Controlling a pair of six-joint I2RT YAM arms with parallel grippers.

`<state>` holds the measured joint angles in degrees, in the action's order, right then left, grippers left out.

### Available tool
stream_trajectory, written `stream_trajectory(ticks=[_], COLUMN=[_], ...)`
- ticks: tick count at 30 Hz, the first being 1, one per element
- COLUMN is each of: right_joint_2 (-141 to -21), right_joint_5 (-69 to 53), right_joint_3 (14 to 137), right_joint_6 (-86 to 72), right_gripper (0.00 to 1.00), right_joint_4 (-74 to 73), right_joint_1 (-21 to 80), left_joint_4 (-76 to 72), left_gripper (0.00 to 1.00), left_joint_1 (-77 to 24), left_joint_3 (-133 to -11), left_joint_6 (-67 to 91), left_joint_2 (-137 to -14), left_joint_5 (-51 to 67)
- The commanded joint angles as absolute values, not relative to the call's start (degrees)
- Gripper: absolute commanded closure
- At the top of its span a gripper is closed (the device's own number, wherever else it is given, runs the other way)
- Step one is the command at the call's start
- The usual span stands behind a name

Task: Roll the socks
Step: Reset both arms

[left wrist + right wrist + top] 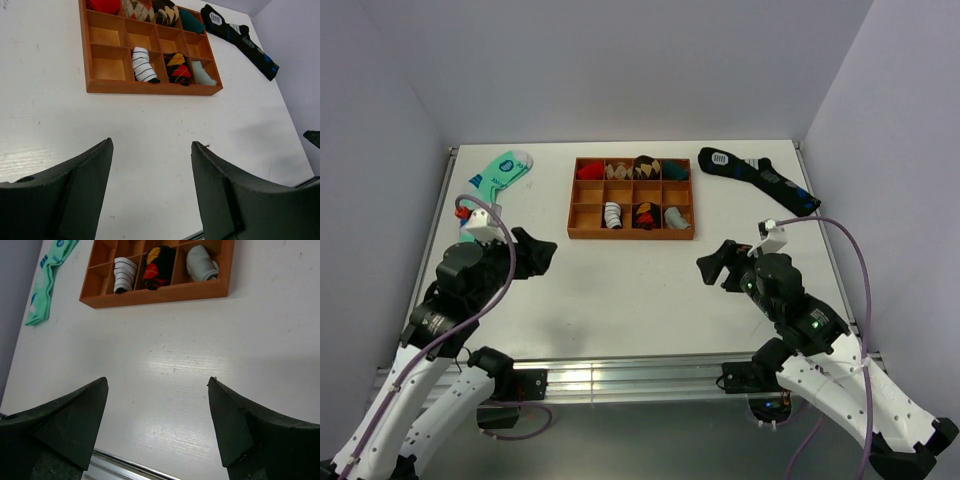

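**Top external view.** The white counter (630,310) carries an orange wooden compartment tray (630,235) with three rows of four cells. The white sock with black stripes (611,214) lies rolled in the near row, second cell from the left. The cell to its left holds nothing. The cells to its right hold a black, red and yellow argyle roll (644,214) and a pale roll (674,215). A mint green sock (503,170) lies flat left of the tray. A long black sock (760,180) lies flat to the tray's right. The left gripper (542,256) and right gripper (712,262) are near the counter's front, well apart from the tray.

**Left wrist view.** The left gripper's fingers are spread wide with bare counter between them; they hold nothing. The striped roll sits in its cell beyond them.

**Right wrist view.** The right gripper's fingers are likewise spread wide and hold nothing. The tray's near row lies beyond them, with the striped roll in it.
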<state>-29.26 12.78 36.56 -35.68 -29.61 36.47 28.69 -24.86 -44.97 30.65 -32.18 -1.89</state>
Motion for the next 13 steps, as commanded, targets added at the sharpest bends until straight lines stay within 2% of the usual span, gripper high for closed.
stream_trajectory(ticks=[1, 13], right_joint_2=[-28.7, -27.4], right_joint_5=[15.0, 15.9], right_joint_3=[37.1, 37.8], right_joint_6=[-36.5, -35.9], right_gripper=[0.12, 0.11], right_joint_4=[-30.6, -32.6], right_joint_1=[36.2, 36.1], left_joint_4=[26.9, 25.8], left_gripper=[0.3, 0.29], left_joint_1=[-25.2, -25.2], left_joint_3=[-45.5, -43.9], left_joint_6=[29.1, 29.2], left_joint_2=[-30.6, -28.7], left_joint_5=[0.3, 0.3])
